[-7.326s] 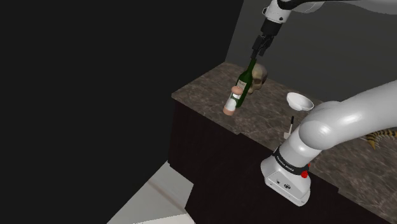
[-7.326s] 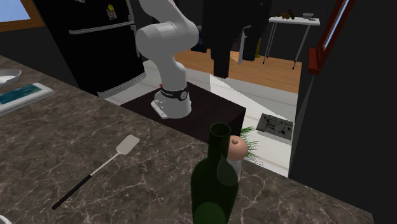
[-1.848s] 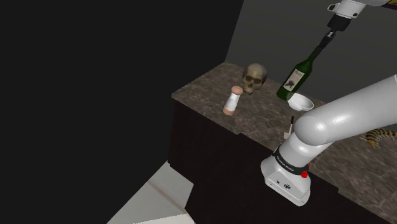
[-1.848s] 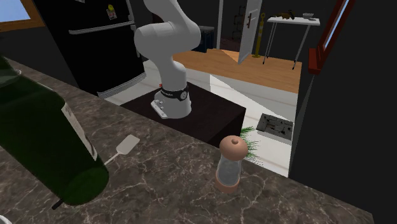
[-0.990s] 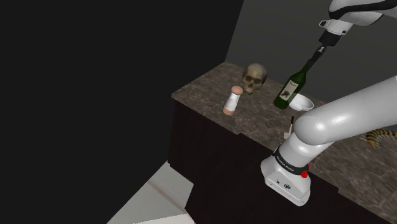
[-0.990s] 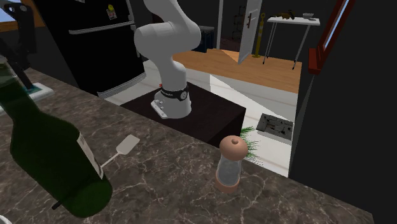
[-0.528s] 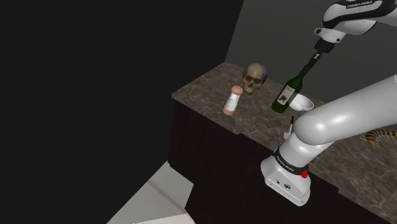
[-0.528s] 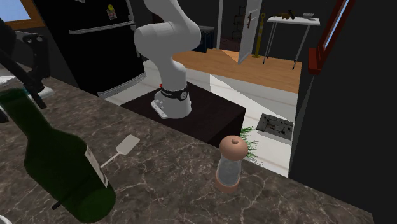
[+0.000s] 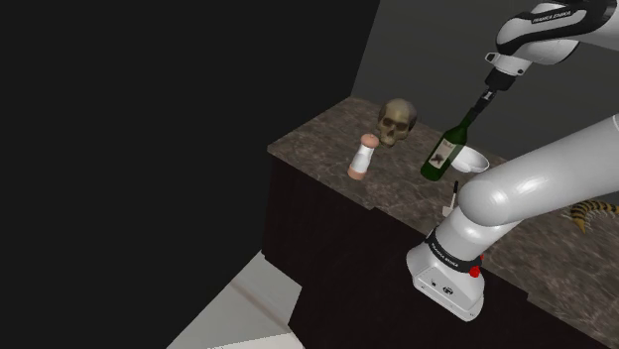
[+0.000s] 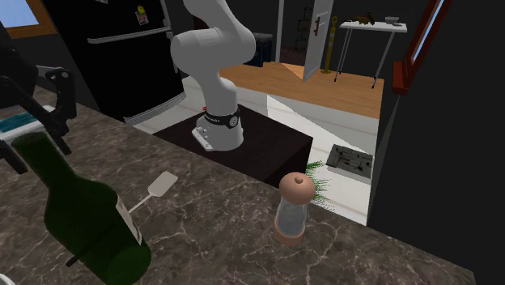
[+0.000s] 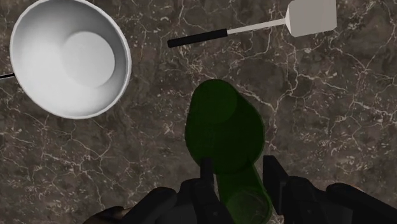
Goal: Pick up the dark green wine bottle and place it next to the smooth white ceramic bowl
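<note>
Clamping the fingers (image 11: 275, 173) narrowly on the thin neck of the dark green wine bottle (image 9: 443, 151), with the glass pinched between them. Holding it at a lean right of centre in the shoulder view, neck slanting toward the upper right, base low over the worktop (image 9: 327, 149) and just beside the white bowl (image 9: 474, 159); not showing clearly whether touching down yet. Judging the main danger to be letting go at this lean: probably tipping the bottle over, then rolling it across the marbled surface or knocking it into the bowl. Also risking a pivot or slip in so small a grip on the neck, with all the weight hanging below. Possibly catching the base on the black handle of the spatula (image 11: 254, 27), lying near it in the wrist view. Leaving the skull (image 9: 399, 121) and the shaker (image 9: 363, 157), left of the bottle in the shoulder view, well apart and likely out of harm.
</note>
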